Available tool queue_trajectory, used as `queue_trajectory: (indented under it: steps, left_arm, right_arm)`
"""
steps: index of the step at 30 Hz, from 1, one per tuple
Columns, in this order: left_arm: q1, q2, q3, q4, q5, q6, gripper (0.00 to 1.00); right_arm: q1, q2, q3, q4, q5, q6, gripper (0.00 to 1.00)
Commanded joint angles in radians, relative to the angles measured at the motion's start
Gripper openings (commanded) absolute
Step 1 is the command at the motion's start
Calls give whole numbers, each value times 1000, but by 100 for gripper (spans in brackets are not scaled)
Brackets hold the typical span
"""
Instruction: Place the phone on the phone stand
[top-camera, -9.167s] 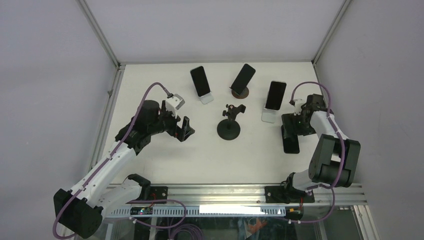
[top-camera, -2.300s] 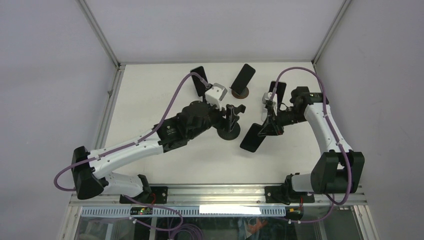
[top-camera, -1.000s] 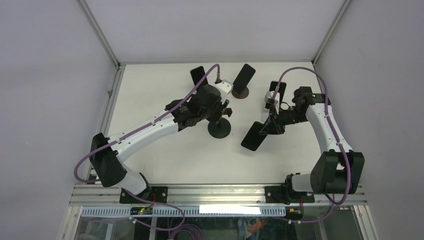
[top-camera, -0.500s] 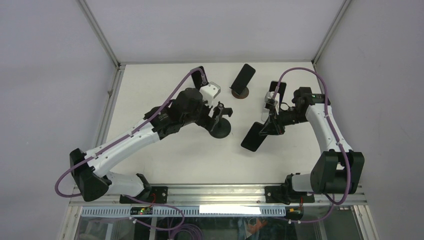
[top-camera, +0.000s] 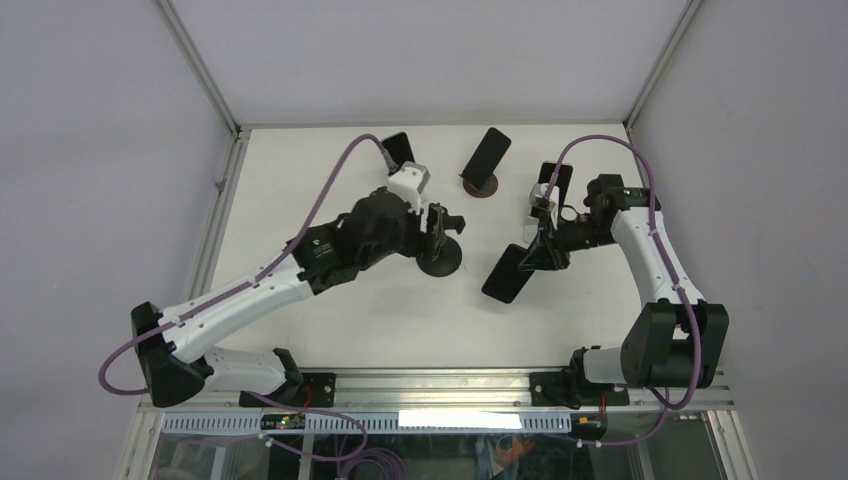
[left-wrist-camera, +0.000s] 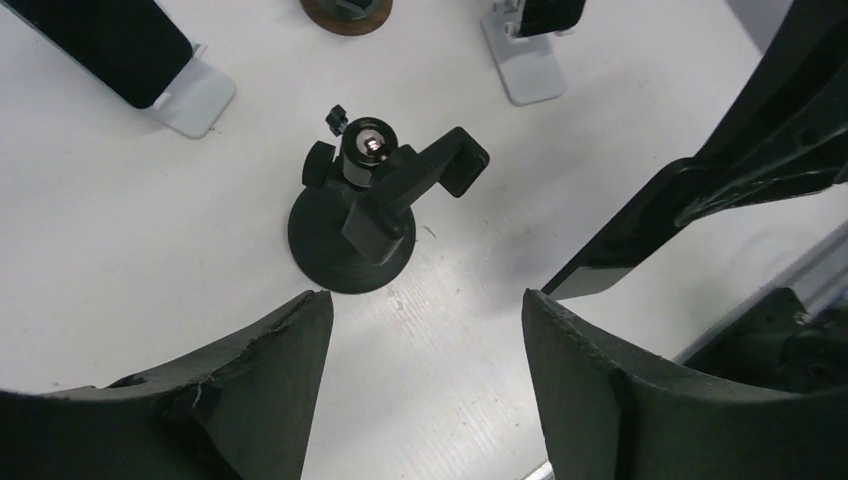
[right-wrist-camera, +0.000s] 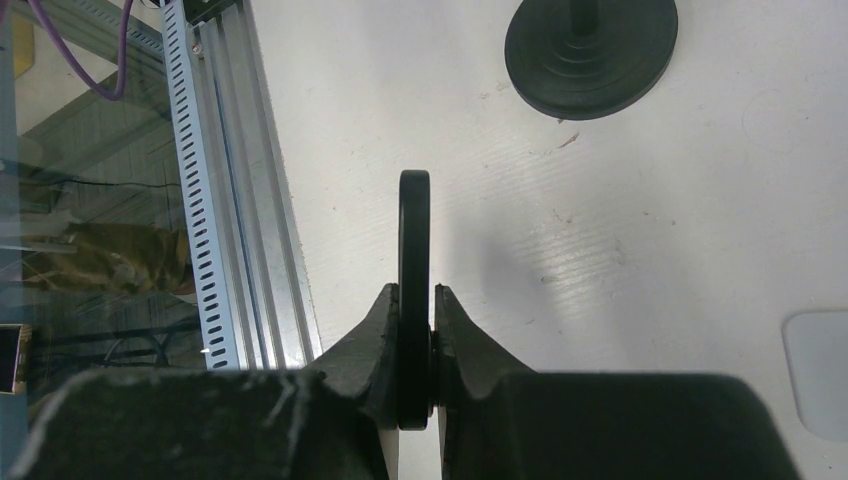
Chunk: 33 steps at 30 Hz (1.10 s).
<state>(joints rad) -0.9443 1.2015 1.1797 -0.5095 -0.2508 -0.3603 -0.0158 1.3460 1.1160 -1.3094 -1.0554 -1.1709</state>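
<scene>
The black phone stand (top-camera: 441, 258) has a round base and a clamp head on a ball joint (left-wrist-camera: 372, 150). It stands mid-table with nothing in its clamp. My left gripper (top-camera: 432, 226) hovers just left of and above it, open, with bare table between its fingers (left-wrist-camera: 425, 310). The phone (top-camera: 505, 272), a black slab, hangs tilted above the table to the right of the stand. My right gripper (top-camera: 545, 252) is shut on its upper end. In the right wrist view the phone (right-wrist-camera: 414, 225) shows edge-on between the pads, with the stand's base (right-wrist-camera: 590, 40) beyond it.
Three other phones rest on stands along the back: one on a white stand (top-camera: 398, 150) partly behind my left arm, one on a brown round stand (top-camera: 487, 158), one on a white stand (top-camera: 553, 182). A slotted aluminium rail (right-wrist-camera: 215, 200) runs along the near edge.
My left gripper has opened, come off the stand's head and drawn back a little to the left. The right arm has lifted the phone and now holds it still.
</scene>
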Motion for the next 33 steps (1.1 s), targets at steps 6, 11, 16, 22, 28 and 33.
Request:
queue_trajectory:
  steps: [6, 11, 16, 22, 28, 33]
  left_arm:
    - [-181, 264, 236, -192, -542, -37, 60]
    - [-180, 327, 264, -196, -592, -10, 46]
    - [-172, 362, 282, -193, -596, 12, 33]
    - [-150, 354, 277, -177, -551, 40, 27]
    - [-108, 317, 237, -118, -442, 100, 22]
    - [-70, 296, 208, -87, -363, 112, 26]
  right_arm:
    - [-3, -25, 8, 1, -66, 15, 0]
    - [-3, -23, 7, 1, -66, 14, 0]
    - [-3, -21, 7, 1, -68, 14, 0]
    - [-3, -20, 6, 1, -68, 14, 0]
    - [-3, -21, 5, 1, -68, 15, 0]
    - [-2, -23, 4, 1, -70, 14, 0]
